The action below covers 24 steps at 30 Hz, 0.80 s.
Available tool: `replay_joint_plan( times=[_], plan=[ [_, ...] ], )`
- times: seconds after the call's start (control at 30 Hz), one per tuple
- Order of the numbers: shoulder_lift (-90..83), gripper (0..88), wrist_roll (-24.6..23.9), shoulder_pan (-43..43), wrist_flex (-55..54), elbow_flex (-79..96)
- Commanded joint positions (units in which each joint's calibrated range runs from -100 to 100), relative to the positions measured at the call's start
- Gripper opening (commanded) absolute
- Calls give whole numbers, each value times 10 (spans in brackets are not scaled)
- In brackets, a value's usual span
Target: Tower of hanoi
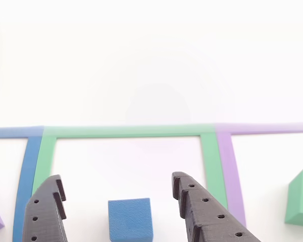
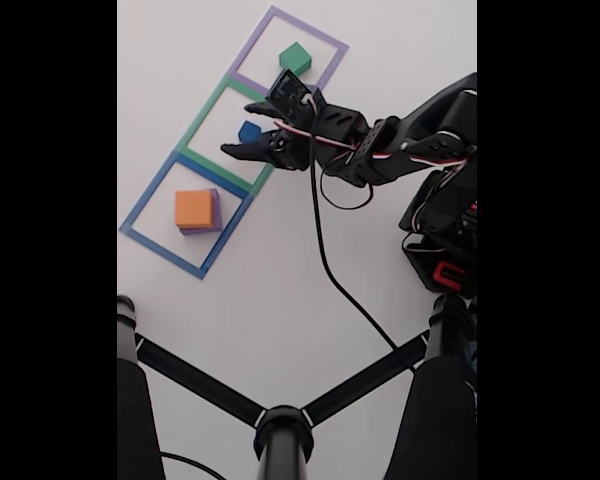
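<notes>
The flat matte purple square block (image 2: 214, 212) lies inside the blue taped square outline (image 2: 145, 205) in the fixed view, with the smaller matte orange square block (image 2: 193, 209) stacked on top of it, so I judge the base of the tower has not yet moved. The matte green cube (image 2: 295, 57) sits alone in the purple taped square outline (image 2: 320, 36), and the smallest piece, the matte blue cube (image 1: 130, 219), rests on the table in the green taped square outline (image 1: 126, 131) between the two. My black two-finger gripper (image 1: 118, 201) is spread wide, with one finger on either side of the blue cube and not touching it in the other view; I am holding nothing. To my reading, the two small pieces are dealt out to separate squares, and nearly all the work remains: the blue cube looks like my next pick, and the orange and purple blocks have yet to leave their square. The surface is a plain white tabletop (image 1: 151, 65), matte and brightly lit, bare except for the tape and blocks. In the fixed view, a black cable (image 2: 330, 270) trails from my arm across the table, and black tubular stand legs (image 2: 280, 415) cross the lower edge.
</notes>
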Motion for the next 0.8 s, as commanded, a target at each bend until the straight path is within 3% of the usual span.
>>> replay_joint_plan(
  times=[0.0, 0.23, 0.37, 0.77],
  plan=[
    [-210, 139, 0, 22, 285, -39],
    [-326, 9, 0, 57, 675, -230],
    [-319, 9, 0, 89, 874, -398],
    [-292, 9, 0, 164, 1224, -743]
  ],
)
